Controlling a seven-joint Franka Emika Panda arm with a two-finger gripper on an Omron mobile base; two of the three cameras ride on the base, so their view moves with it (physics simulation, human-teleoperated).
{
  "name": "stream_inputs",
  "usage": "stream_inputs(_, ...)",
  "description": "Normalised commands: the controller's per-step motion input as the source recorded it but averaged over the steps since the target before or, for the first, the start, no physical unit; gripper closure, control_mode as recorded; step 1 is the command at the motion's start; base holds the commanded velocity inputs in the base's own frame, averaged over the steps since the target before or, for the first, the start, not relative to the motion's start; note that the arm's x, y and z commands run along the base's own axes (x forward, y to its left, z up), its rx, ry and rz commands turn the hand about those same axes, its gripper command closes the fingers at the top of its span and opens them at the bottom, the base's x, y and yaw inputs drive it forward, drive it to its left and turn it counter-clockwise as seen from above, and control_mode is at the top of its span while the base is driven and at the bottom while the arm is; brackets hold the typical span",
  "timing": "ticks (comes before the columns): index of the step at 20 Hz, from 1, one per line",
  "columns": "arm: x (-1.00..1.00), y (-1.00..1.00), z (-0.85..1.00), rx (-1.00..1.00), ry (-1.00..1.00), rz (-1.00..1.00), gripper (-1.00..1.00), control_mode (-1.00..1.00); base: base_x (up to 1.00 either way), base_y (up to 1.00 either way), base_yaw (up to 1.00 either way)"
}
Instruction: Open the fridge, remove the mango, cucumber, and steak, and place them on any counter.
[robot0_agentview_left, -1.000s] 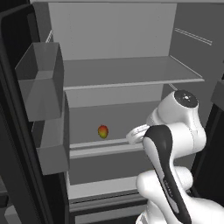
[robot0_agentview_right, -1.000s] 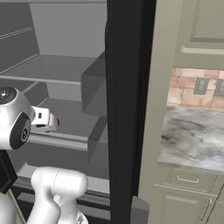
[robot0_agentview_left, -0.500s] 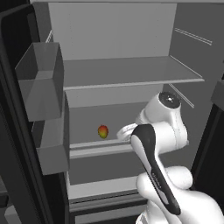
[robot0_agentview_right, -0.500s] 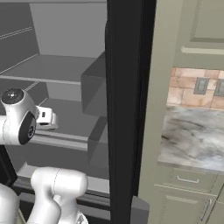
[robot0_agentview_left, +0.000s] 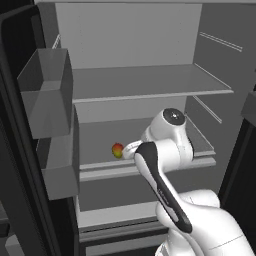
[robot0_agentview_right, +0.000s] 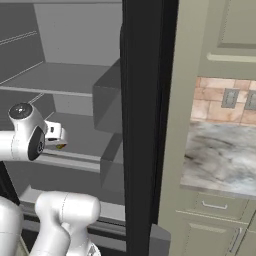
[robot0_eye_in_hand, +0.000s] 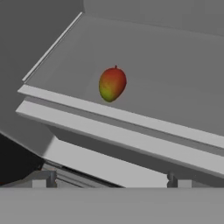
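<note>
I am reaching into the open fridge (robot0_agentview_left: 135, 60), with the mango (robot0_agentview_left: 117, 150) as my marker for everything here. It is lying on the lower shelf (robot0_agentview_left: 150, 162), close behind that shelf's front lip and toward the hinged door side. Over the last second my arm has been swinging down and across toward it, so my claw (robot0_agentview_left: 131, 150) is now sitting just beside the mango instead of hanging well off to its right. From my hand's own camera the mango (robot0_eye_in_hand: 112, 83) is lying dead ahead, just past the shelf lip, untouched. My claw's fingers are spread fully apart and holding nothing. That shift means I am lining up for the first pick of the three, and I judge the next move to be a short push forward over the lip before closing. The counter (robot0_agentview_right: 220, 157) is waiting well away from the mango, beyond the fridge's black side wall. I am not spotting cucumber or steak near the mango.
</note>
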Motion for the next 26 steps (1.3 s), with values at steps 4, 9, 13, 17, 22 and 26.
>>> stream_inputs(4, 0.38, 0.11, -0.22, 0.0, 0.0, 0.0, -1.0, -1.0, 0.0, 0.0, 0.0)
stream_inputs(9, 0.37, 0.12, -0.34, 0.0, 0.0, 0.0, -1.0, -1.0, 0.0, 0.0, 0.0)
stream_inputs(13, 0.41, 0.09, -0.28, 0.01, 0.0, 0.0, -1.0, -1.0, 0.0, 0.0, 0.0)
stream_inputs(17, 0.41, 0.06, -0.17, 0.03, 0.01, 0.0, -1.0, -1.0, 0.0, 0.0, 0.0)
stream_inputs(22, 0.36, 0.11, -0.06, 0.02, 0.04, 0.0, -1.0, -1.0, 0.0, 0.0, 0.0)
stream_inputs(26, 0.33, 0.14, -0.06, 0.0, 0.06, 0.0, -1.0, -1.0, 0.0, 0.0, 0.0)
